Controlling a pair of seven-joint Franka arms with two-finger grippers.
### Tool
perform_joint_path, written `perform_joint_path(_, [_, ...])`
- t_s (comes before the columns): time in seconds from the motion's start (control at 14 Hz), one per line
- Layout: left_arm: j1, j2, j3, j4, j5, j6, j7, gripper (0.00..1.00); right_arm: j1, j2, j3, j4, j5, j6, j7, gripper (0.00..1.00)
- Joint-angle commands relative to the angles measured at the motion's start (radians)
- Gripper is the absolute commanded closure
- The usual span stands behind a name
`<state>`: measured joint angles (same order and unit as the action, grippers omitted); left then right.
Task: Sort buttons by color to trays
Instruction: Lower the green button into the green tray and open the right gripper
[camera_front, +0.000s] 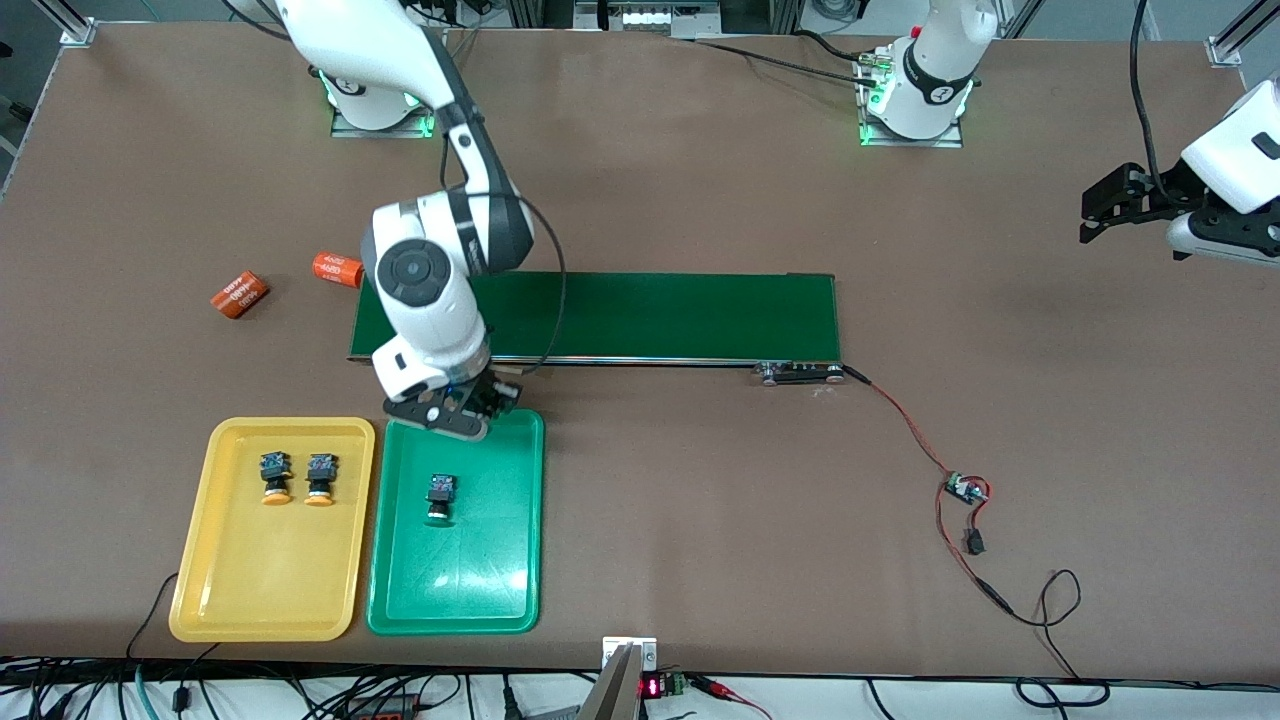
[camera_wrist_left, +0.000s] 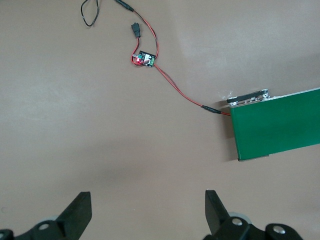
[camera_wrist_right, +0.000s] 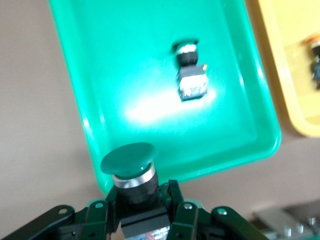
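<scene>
My right gripper (camera_front: 482, 404) hangs over the green tray's (camera_front: 460, 580) edge nearest the belt. It is shut on the dark body of a green-capped button (camera_wrist_right: 129, 159), whose cap points toward the tray (camera_wrist_right: 100, 75). A second green button (camera_front: 440, 497) lies on its side in that tray. Two yellow-capped buttons (camera_front: 275, 478) (camera_front: 320, 478) lie side by side in the yellow tray (camera_front: 260, 570), which sits beside the green one. My left gripper (camera_front: 1094, 214) waits open and empty over bare table at the left arm's end, its fingers (camera_wrist_left: 80, 212) wide apart.
The long dark-green belt (camera_front: 650, 315) runs across the table's middle, farther from the front camera than the trays. Two orange numbered cylinders (camera_front: 240, 293) (camera_front: 337, 269) lie toward the right arm's end. A red wire and a small circuit board (camera_front: 965, 490) trail from the belt's end.
</scene>
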<state>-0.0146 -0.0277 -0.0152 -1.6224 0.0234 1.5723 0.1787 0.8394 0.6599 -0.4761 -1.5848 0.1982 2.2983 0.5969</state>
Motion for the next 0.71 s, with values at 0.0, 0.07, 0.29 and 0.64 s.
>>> perform_joint_path(0.0, [-0.002, 0.011, -0.002, 0.029, 0.007, -0.021, -0.01, 0.0, -0.058, 0.096, 0.008, 0.135, -0.008, -0.02, -0.017, 0.7])
perform_joint_path(0.07, [-0.002, 0.011, -0.002, 0.029, 0.007, -0.021, -0.01, 0.0, -0.072, 0.11, 0.01, 0.149, -0.005, -0.019, -0.026, 0.7])
perform_joint_path(0.29, [-0.002, 0.011, -0.002, 0.029, 0.007, -0.021, -0.01, 0.0, -0.109, 0.176, 0.016, 0.25, 0.006, -0.019, -0.028, 0.7])
perform_joint_path(0.64, [-0.002, 0.011, -0.002, 0.029, 0.007, -0.021, -0.01, 0.0, -0.155, 0.28, 0.031, 0.361, 0.047, 0.024, -0.025, 0.7])
